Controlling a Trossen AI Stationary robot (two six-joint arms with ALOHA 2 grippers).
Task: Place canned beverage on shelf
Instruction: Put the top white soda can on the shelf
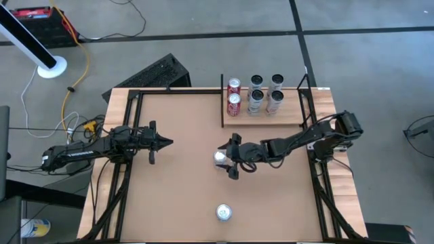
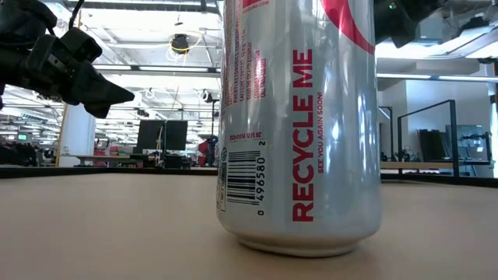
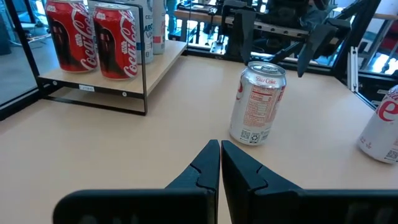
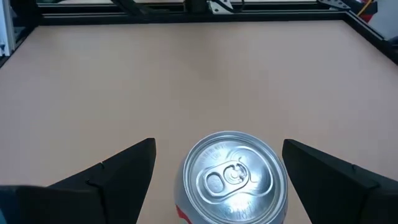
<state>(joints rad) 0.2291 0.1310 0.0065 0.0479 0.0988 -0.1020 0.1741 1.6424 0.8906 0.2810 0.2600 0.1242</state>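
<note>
Cans on this table are standing in three places, and we are describing them from the front edge to the back.

Nearest the front edge, one silver can (image 1: 224, 213) is standing alone and upright, well apart from both arms. It is filling the low view, so it is sitting just before that camera.

At mid-table, we are positioning the right gripper (image 1: 232, 157) around a second silver can (image 1: 221, 158). Its fingers (image 4: 118, 171) are spread wide, one on each side of the can top, with bare table visible between each finger and the can. We judge that the jaws are straddling the can in readiness to close, and that nothing is being held yet. The can is standing upright, which is leaving its round wall free for a side grip.

On the left side of the table, we are keeping the left gripper (image 1: 165, 142) parked with its fingers pressed together and empty. It is pointing toward the mid-table can but is staying well apart from it, presumably to leave the right arm room.

At the back edge, the shelf (image 1: 293, 116) is already carrying two red cans (image 1: 234, 95) beside four silver ones (image 1: 266, 94). We are noting bare board to the right of these cans, which we judge to be the likely place for the next can.
</note>
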